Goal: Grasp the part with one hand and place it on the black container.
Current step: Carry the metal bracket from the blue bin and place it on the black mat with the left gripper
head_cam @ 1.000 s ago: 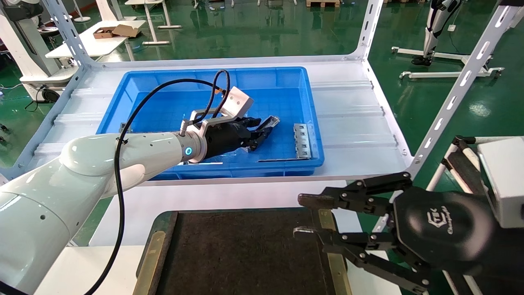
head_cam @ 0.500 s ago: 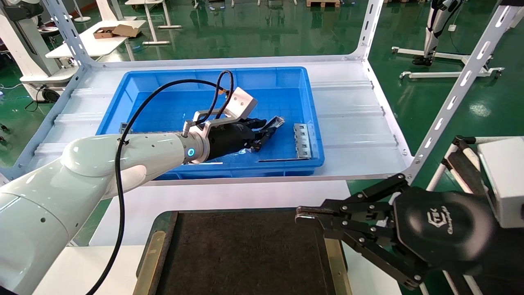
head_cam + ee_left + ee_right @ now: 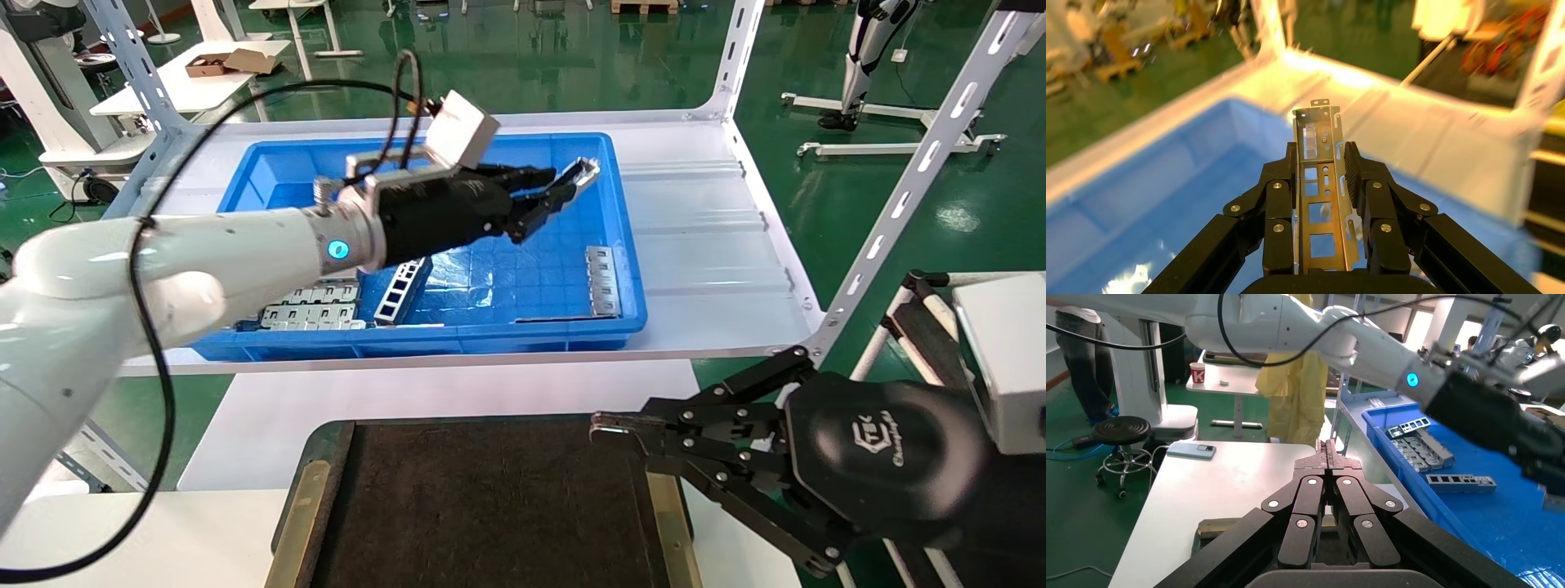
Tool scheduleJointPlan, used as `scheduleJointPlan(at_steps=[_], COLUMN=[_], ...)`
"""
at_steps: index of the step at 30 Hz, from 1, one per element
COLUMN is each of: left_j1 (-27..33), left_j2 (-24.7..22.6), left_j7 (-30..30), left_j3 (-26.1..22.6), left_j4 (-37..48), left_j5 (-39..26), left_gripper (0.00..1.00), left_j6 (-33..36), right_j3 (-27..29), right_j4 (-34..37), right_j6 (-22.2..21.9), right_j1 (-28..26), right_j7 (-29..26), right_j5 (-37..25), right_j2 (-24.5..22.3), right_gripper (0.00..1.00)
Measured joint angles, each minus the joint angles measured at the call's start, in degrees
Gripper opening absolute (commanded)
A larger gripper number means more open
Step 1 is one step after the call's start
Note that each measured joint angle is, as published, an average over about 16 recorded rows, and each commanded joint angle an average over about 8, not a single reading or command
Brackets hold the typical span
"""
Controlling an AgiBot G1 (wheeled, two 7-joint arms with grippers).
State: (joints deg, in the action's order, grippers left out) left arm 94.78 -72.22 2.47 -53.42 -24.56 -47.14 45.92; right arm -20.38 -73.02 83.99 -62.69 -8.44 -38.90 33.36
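I had the part point(image 3: 578, 175) pinched in my left end effector point(image 3: 549, 198), held in the air above the blue bin point(image 3: 523, 155) in the upper middle of the head frame, well apart from the black container point(image 3: 482, 506) at the bottom centre. It looked like thin stamped sheet metal: light and stiff, I judged, but smooth enough to slip and narrow enough to twist if gripped off-centre. The fingers point(image 3: 1279, 202) pressed its two long edges about halfway along, which I took for the right hold, since the folded edges are stiffer than the pierced face. The left wrist view showed what the head view could not: the part point(image 3: 1320, 184) lay straight between the pads with its cutouts facing the lens and its far end sticking out past the fingertips. The head view showed where the container waited, and the ladder-like frame point(image 3: 402, 290) and flat plates point(image 3: 315, 306) left in the bin. My right end effector point(image 3: 609, 433) hung at the lower right over the container's edge, pressed together on nothing, as its own wrist view point(image 3: 1327, 454) confirmed.
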Motion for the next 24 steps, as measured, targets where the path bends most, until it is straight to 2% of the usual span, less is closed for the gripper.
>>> scheduleJointPlan(at_steps=[7,13,17,24], left_j1=[-2.05,-6.37,-10.33,-18.09], left_j2=[6.99,15.1,21.01,29.97], left_j7=[2.19,0.5,-1.64,-5.04], left_j3=[2.91,4.02,4.26,4.24], left_j4=[-6.17,-17.4,-27.52,-43.98], left_j5=[4.42,7.09,8.24,9.72], left_gripper=[0.0,0.0,0.0,0.0], left_j6=[9.04,13.57,13.64,9.74], right_j3=[-0.01,-0.01,-0.01,-0.02], right_j4=[0.0,0.0,0.0,0.0], right_j6=[0.0,0.0,-0.01,-0.01], right_j1=[0.0,0.0,0.0,-0.01], right_j7=[0.0,0.01,0.01,0.01], right_j5=[0.0,0.01,0.01,0.01], right_j2=[0.0,0.0,-0.01,-0.01], right_gripper=[0.0,0.0,0.0,0.0])
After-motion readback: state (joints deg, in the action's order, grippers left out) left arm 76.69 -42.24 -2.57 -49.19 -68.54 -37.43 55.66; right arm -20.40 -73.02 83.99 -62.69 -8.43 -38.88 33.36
